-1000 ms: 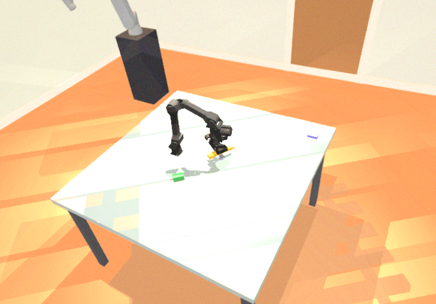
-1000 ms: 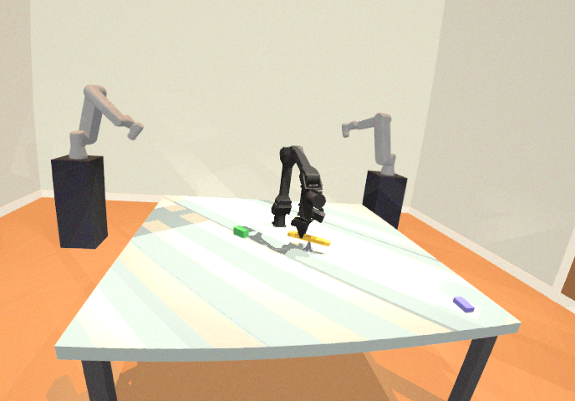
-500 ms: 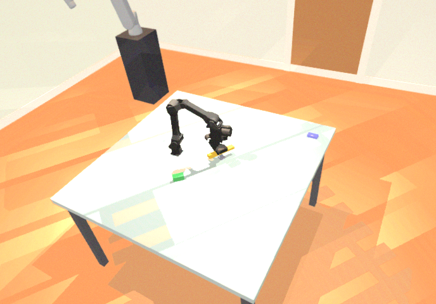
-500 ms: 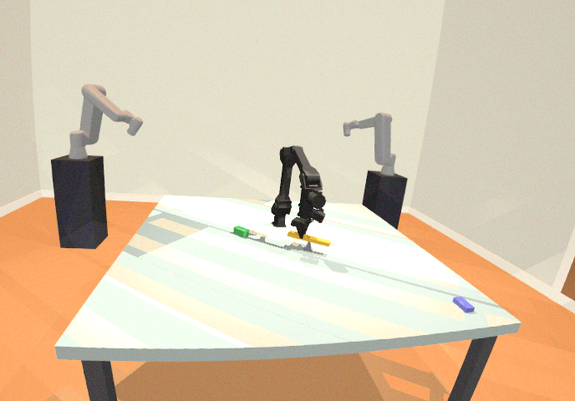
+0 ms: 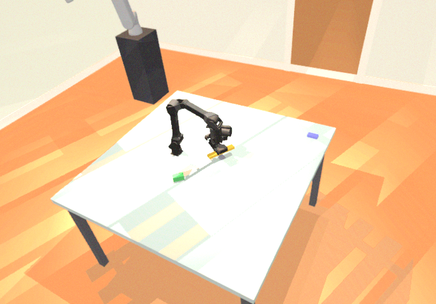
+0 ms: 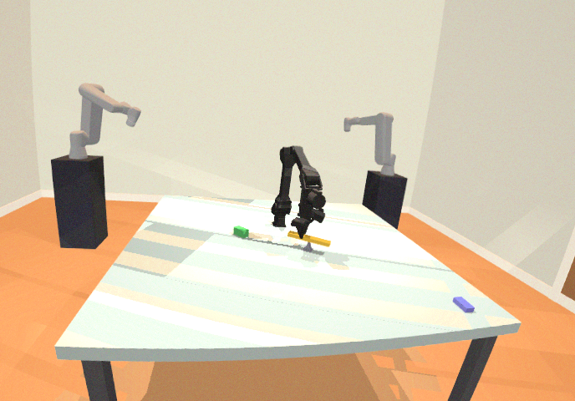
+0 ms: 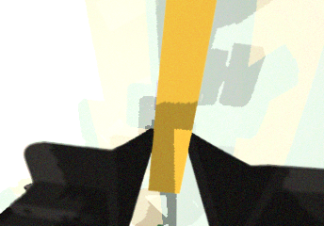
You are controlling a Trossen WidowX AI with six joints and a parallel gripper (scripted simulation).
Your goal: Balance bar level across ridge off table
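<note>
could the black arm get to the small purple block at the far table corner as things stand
Probably not. The small purple block lies at a far corner of the white table, well away from the black arm, whose tool is shut on the yellow bar.

Bar cut off by wrist view's top edge (far end), ridge too small.

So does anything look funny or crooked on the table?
Nothing looks broken or spilled. The long yellow bar sits a little slanted in the exterior view, clamped in the black gripper just above the small grey ridge. The green block and the purple block lie far apart, the purple one near a table corner.
</note>
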